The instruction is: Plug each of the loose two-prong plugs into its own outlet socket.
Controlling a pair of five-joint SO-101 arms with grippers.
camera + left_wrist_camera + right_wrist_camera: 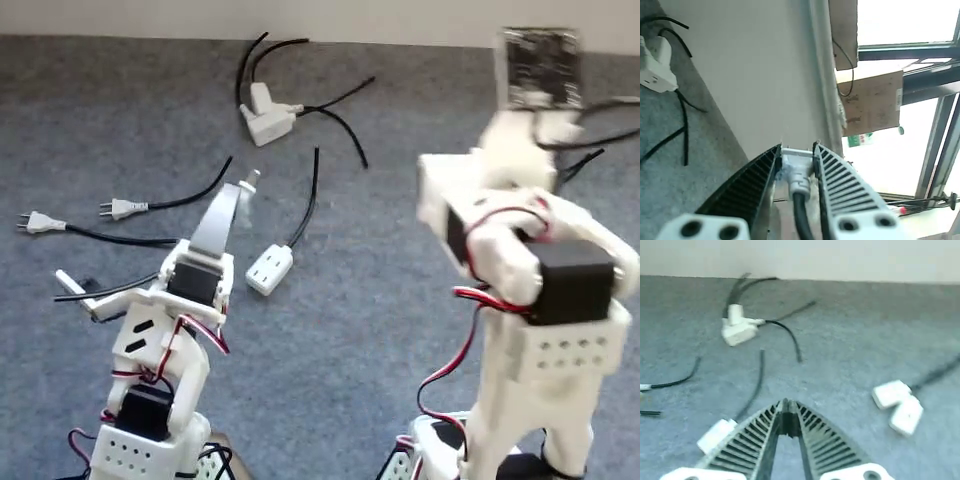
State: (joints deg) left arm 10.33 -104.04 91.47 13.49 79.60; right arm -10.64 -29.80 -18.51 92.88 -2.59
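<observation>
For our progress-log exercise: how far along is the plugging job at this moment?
Partly done, it seems: the far plug looks seated in the far outlet socket. In hand: the left claw is shut on a white two-prong plug, raised. Left: a loose plug and a second loose plug lie on the carpet; the near outlet socket stands empty. The right claw is shut, holding nothing.

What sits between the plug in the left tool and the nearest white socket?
Bare carpet separates plug and socket, per the high view.
</observation>
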